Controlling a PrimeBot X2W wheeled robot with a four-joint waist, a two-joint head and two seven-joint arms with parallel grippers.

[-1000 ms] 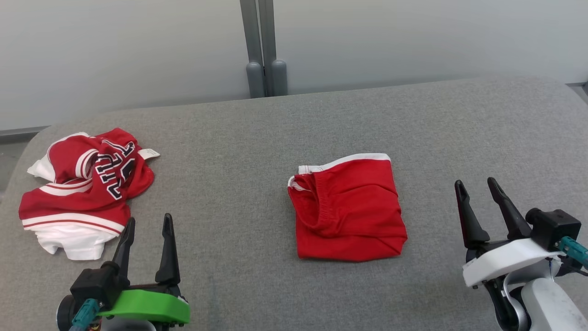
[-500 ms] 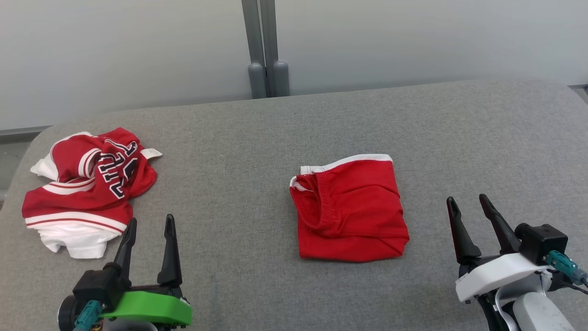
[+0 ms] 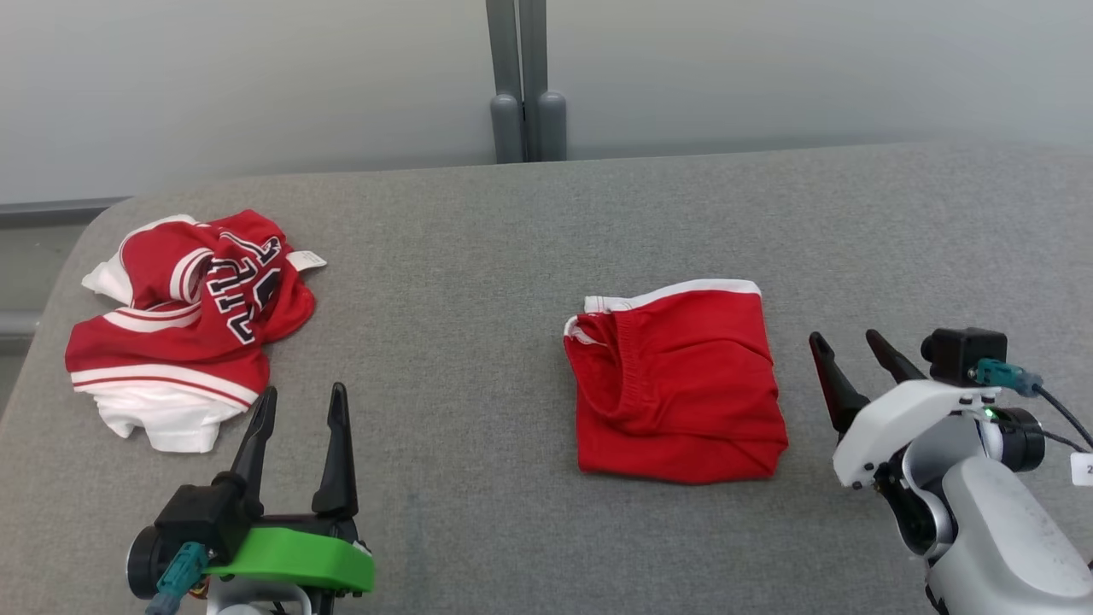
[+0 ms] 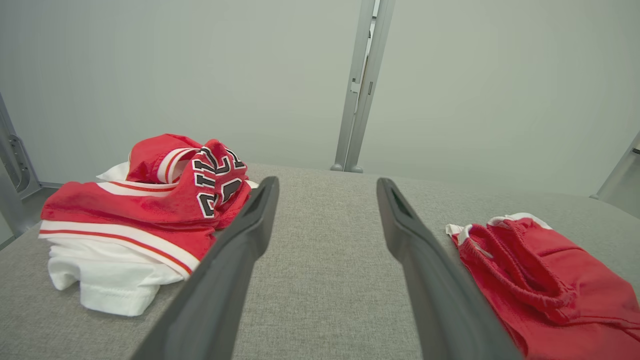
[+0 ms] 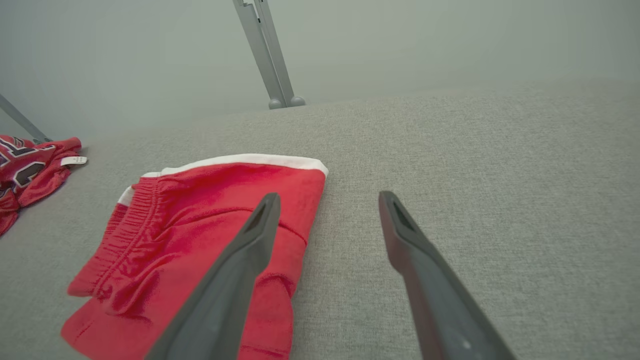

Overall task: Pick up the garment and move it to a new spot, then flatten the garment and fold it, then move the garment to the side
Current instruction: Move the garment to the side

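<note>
So far: I think the red shorts point(image 3: 679, 380) are already folded. They lie flat in a neat square.
Where the shorts are: near the middle of the grey surface point(image 3: 478, 248), a bit to my right. The white band is at the far edge.
Left to do: I think the last step, moving the shorts to the side, is not yet done.
Other cloth: a red and white jersey point(image 3: 184, 329) lies in a crumpled heap on the far left, well apart from the shorts. It does not look folded.
Left arm: low at the near edge. The left fingers point(image 3: 335, 444) point away from me, at the bare surface between the jersey and the shorts.
Left fingers: spread wide, holding nothing.
Right arm: just beside the right edge of the shorts, tipped forward.
Right fingers point(image 3: 832, 384): spread wide, holding nothing. In the right wrist view, one finger shows in front of the right edge of the shorts and the other over bare surface.
Touching: I cannot tell if the tips touch the cloth.
My guess: the right fingers are closest, so they should take the shorts.
</note>
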